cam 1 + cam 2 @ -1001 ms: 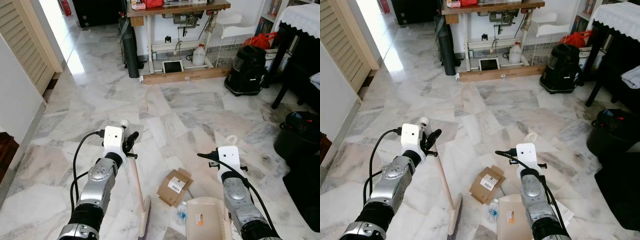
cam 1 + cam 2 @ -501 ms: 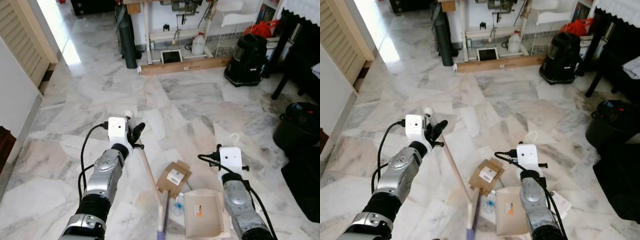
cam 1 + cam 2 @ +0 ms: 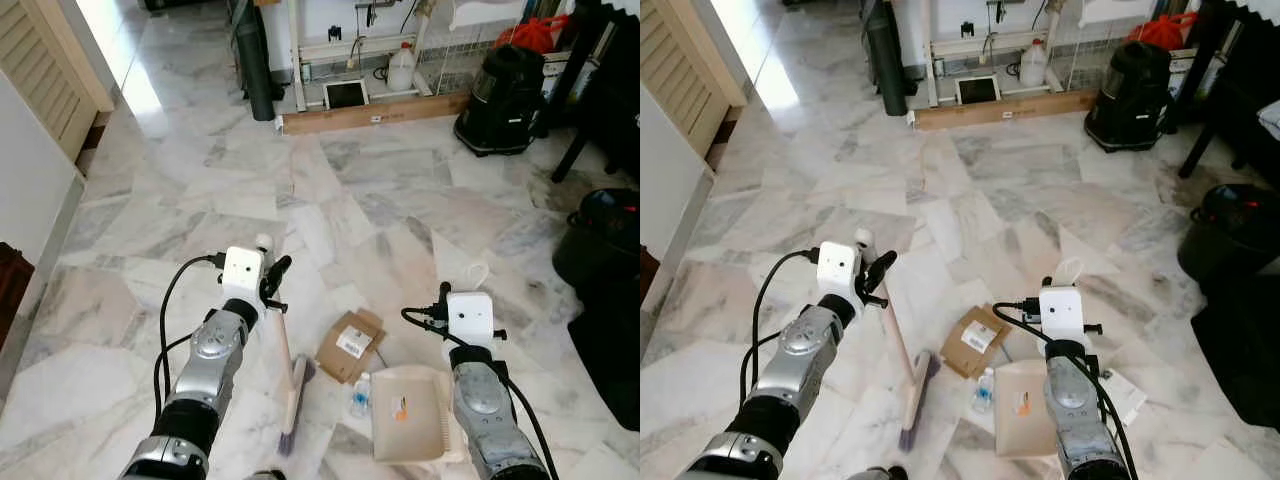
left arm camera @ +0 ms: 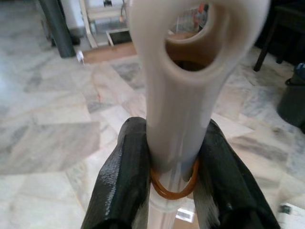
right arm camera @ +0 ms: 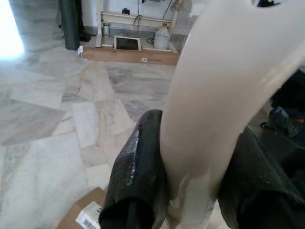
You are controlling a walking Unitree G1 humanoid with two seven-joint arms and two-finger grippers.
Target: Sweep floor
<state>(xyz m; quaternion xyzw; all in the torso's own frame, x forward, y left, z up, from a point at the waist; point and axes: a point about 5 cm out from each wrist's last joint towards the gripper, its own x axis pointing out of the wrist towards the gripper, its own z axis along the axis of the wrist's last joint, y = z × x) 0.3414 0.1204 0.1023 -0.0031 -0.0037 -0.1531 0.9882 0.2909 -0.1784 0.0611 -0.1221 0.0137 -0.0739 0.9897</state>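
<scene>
Gripping broom handle (image 4: 176,95), left gripper (image 4: 171,157) clamped tight both sides; right gripper (image 5: 190,171) likewise closed on dustpan handle (image 5: 224,86). Broom head (image 3: 294,402) on marble floor (image 3: 400,220), bristles just beside cardboard piece (image 3: 350,346). Small plastic bottle (image 3: 360,397) between broom and dustpan (image 3: 410,425), touching pan edge. Risks: bottle likely rolls away from pan lip under push; flat cardboard may slide over lip or jam bristles; steep handle angle could let broom twist in grip. Far: black vacuum (image 3: 500,110), black bin (image 3: 600,250), well apart.
</scene>
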